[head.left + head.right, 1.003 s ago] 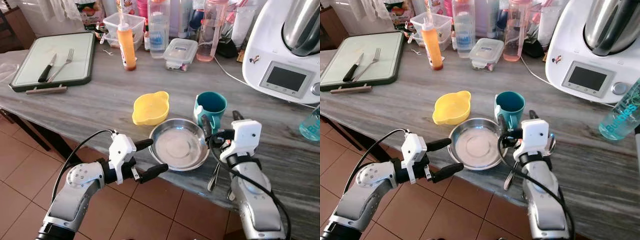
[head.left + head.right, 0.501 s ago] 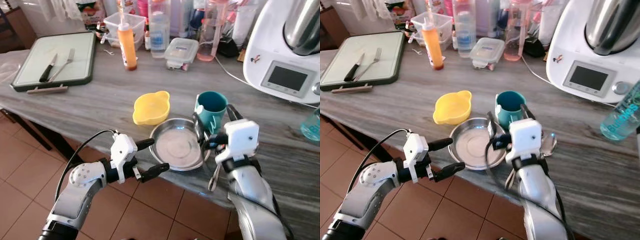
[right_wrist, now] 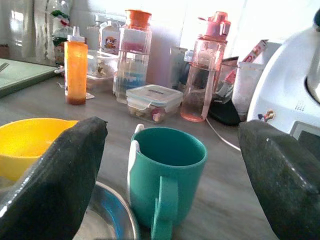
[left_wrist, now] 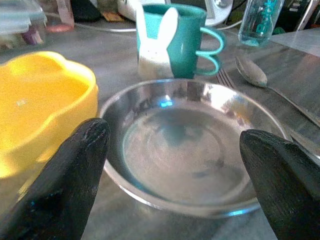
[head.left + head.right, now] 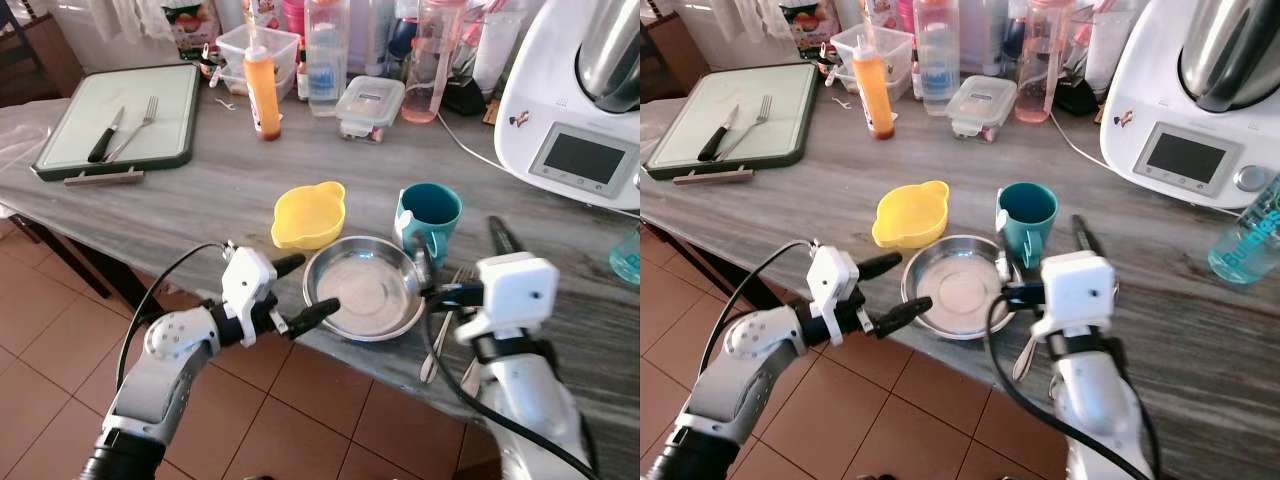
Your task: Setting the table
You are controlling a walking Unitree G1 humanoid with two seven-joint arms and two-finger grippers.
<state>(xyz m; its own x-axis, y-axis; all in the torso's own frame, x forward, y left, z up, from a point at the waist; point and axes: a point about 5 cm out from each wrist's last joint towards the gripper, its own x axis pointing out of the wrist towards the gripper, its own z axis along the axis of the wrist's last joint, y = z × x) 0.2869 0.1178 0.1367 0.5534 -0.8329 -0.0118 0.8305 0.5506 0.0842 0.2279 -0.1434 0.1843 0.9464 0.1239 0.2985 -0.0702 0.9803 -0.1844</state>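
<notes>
My left gripper [image 5: 300, 292] gaped wide at the steel bowl's [image 5: 363, 288] near-left rim, empty; my right gripper [image 5: 462, 262] stood open in front of the teal mug [image 5: 428, 215].

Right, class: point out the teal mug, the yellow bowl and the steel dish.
teal mug [image 5: 431, 214], left eye view, on its outer wall.
yellow bowl [image 5: 306, 212], left eye view, on its inner floor.
steel dish [image 4: 187, 150], left wrist view, on its flat centre.

right claw [image 3: 170, 165] spread wide around teal mug [image 3: 167, 167], yellow bowl [image 3: 30, 142] beside.
</notes>
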